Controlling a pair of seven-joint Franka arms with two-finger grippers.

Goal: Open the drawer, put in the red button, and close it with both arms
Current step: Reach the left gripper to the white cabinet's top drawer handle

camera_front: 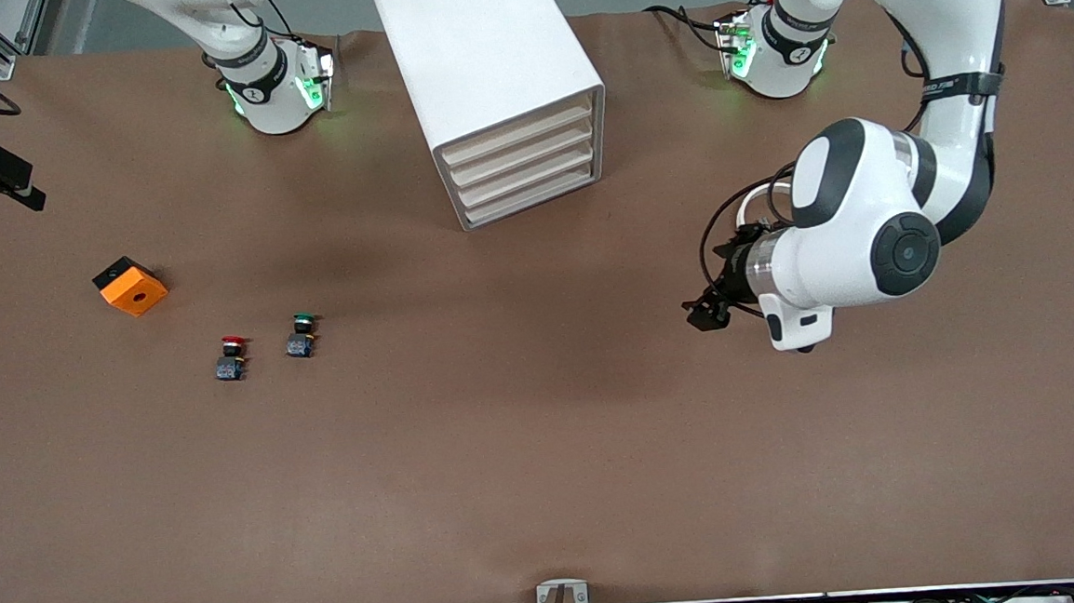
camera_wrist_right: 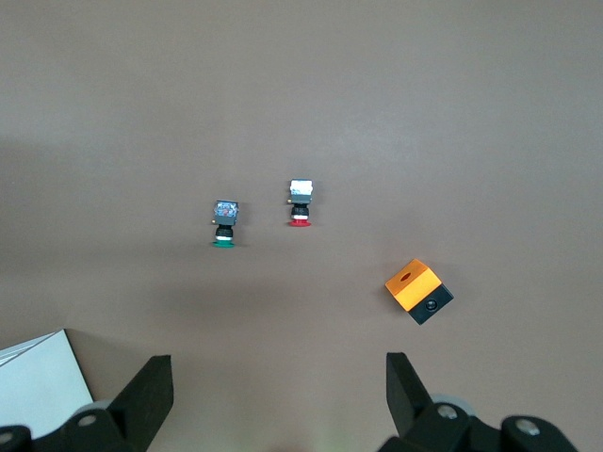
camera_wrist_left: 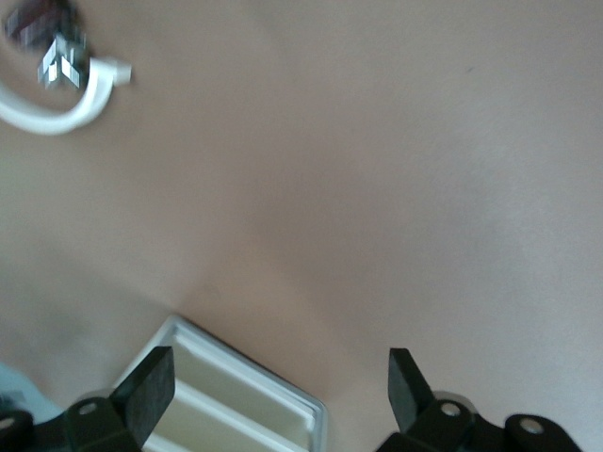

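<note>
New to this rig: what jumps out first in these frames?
The white cabinet with four shut drawers stands between the arm bases. The left gripper, open, hangs over bare table at its arm's end. Toward the right arm's end sit an orange cube, the red button and a green button; the right gripper is open.

Two white Franka arms showed glossy rounded shells with black joint rings; the left arm (camera_front: 867,216) carried a dark grey oval panel, a round black cap with concentric rings and a black strap around its upper link; black cables and one white cable looped at its wrist; green lights glowed at both bases; the right arm (camera_front: 252,67) wore a black ring with a white marking; the left gripper (camera_wrist_left: 273,395) and right gripper (camera_wrist_right: 278,395) had matte black fingers with round screws.
</note>
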